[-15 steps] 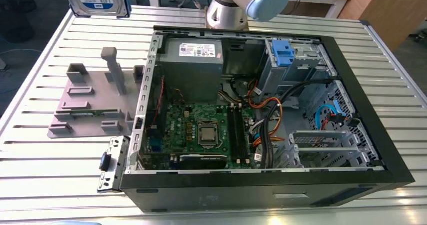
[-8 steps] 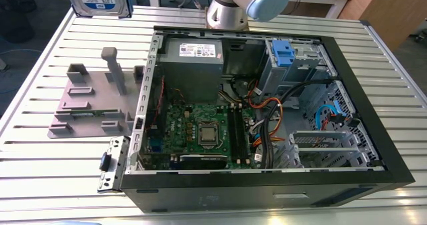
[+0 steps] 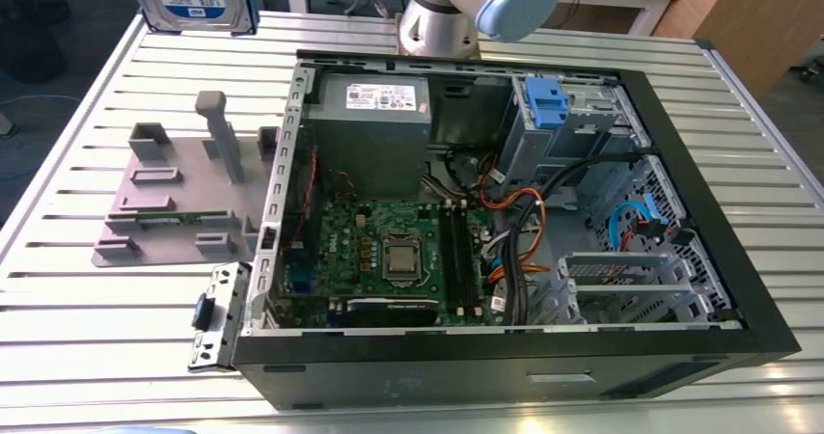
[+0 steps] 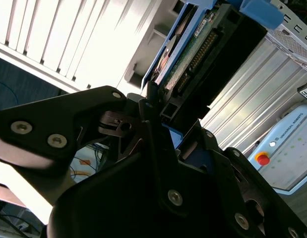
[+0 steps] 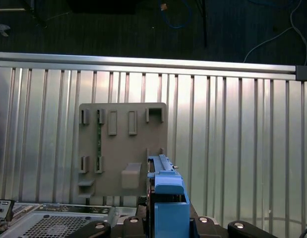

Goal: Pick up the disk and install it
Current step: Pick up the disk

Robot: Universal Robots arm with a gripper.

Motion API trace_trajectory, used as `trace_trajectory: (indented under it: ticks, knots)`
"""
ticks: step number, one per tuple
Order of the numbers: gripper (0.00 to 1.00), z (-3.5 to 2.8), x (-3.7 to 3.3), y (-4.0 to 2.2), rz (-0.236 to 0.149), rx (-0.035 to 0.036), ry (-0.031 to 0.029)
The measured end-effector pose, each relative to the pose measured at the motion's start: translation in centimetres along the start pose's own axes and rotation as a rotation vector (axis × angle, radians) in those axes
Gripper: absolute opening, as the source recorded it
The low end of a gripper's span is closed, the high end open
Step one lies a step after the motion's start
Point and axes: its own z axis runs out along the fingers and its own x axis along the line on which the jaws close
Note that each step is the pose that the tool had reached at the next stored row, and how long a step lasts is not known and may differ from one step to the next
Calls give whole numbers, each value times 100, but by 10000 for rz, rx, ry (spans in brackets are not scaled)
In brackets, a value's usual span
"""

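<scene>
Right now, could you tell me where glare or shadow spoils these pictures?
Second wrist view: glare whites out the table slats beside the disk, and the gripper reads dark; first wrist view: evenly lit; exterior view: mild sheen on the slats along the picture's bottom.

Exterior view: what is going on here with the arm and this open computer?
The end effector is shut on the hard drive, gripping its blue bracket, and holds it in the air near the grey fixture plate. The open computer case lies beside the plate on the slatted table. The drive is not yet installed in it.
</scene>
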Motion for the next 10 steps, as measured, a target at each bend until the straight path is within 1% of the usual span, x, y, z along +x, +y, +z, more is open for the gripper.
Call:
trace_trajectory:
  ticks: [10]
  knots:
    - [37, -1, 1, -33, -1, 0, 1]
